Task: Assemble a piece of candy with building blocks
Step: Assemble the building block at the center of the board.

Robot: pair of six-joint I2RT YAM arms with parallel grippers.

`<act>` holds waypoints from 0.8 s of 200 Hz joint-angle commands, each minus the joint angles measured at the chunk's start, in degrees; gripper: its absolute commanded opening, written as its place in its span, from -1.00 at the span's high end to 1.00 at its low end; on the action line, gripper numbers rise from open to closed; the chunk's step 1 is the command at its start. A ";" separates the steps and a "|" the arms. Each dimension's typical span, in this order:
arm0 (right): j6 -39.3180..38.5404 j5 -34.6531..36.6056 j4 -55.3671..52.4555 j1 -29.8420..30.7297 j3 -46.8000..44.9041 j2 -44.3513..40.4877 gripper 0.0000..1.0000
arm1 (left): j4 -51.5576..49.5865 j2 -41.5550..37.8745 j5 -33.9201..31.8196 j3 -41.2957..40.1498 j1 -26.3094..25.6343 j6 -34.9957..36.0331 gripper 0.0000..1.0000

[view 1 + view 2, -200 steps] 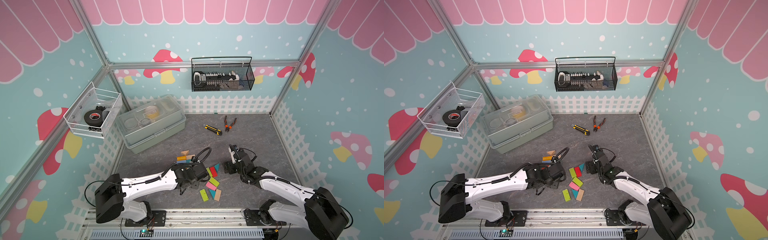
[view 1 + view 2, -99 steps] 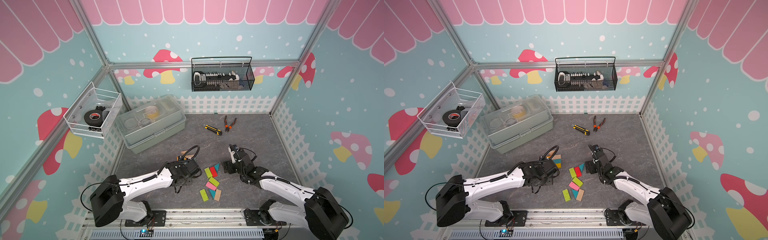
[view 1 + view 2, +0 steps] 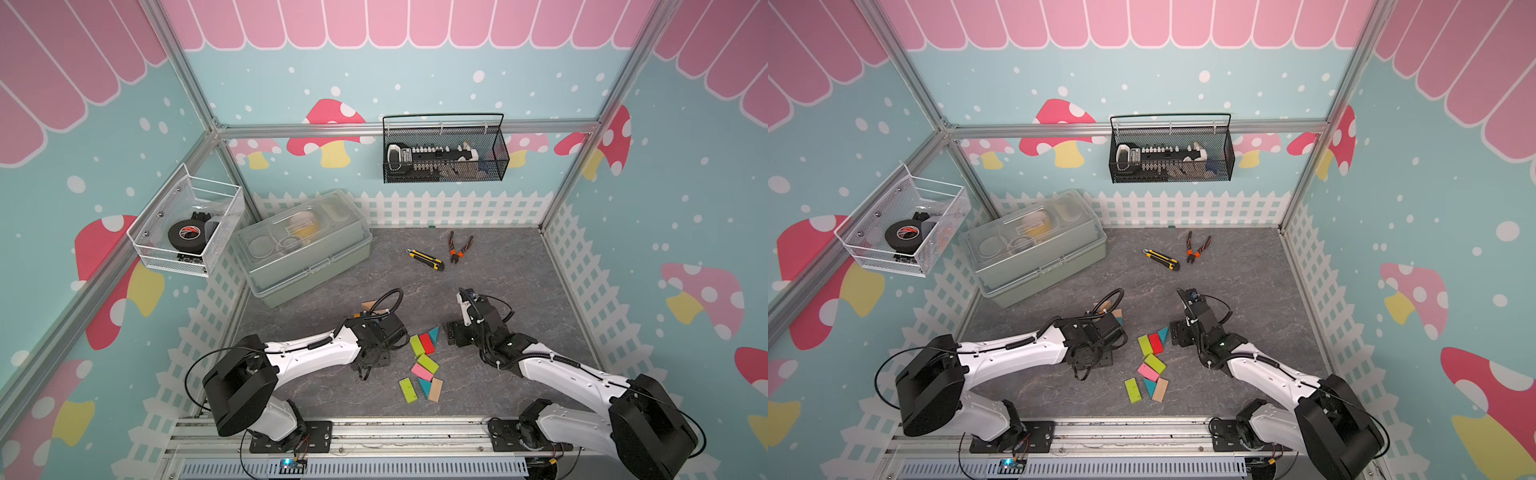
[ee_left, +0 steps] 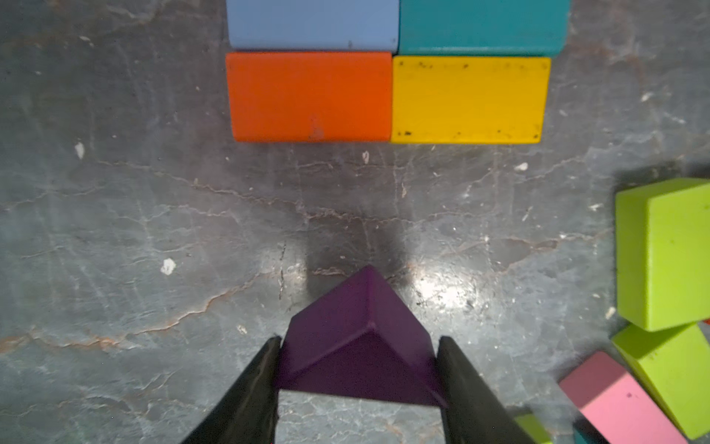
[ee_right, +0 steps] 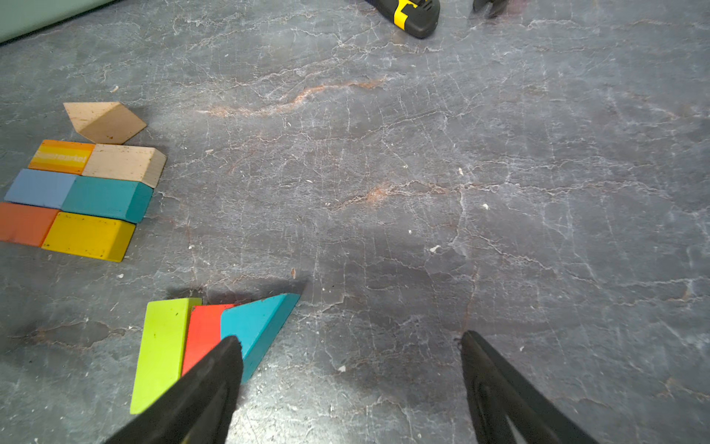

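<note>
Grey marbled tabletop (image 3: pixel 498 286) inside mushroom-patterned walls (image 3: pixel 685 216), white picket trim (image 3: pixel 457 208).

Purple wedge (image 4: pixel 359 342) between left hand (image 4: pixel 359 388) fingers (image 4: pixel 249 392)

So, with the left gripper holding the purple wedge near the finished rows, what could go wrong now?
1. The purple wedge is gripped only at its rear, so it may twist when released.
2. Lowering it could push the orange block and yellow block out of line.
3. The left gripper could brush the green block nearby.
</note>
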 commanded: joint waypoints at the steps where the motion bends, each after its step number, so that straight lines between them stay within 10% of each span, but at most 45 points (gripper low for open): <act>1: 0.83 0.48 0.69 -0.32 -1.04 -1.35 -0.78 | 0.18 1.38 0.66 2.29 0.76 -1.13 0.38; 160: 0.96 -0.15 0.89 -0.35 -1.42 -2.05 -0.76 | 0.76 7.94 4.75 5.13 6.36 3.77 0.28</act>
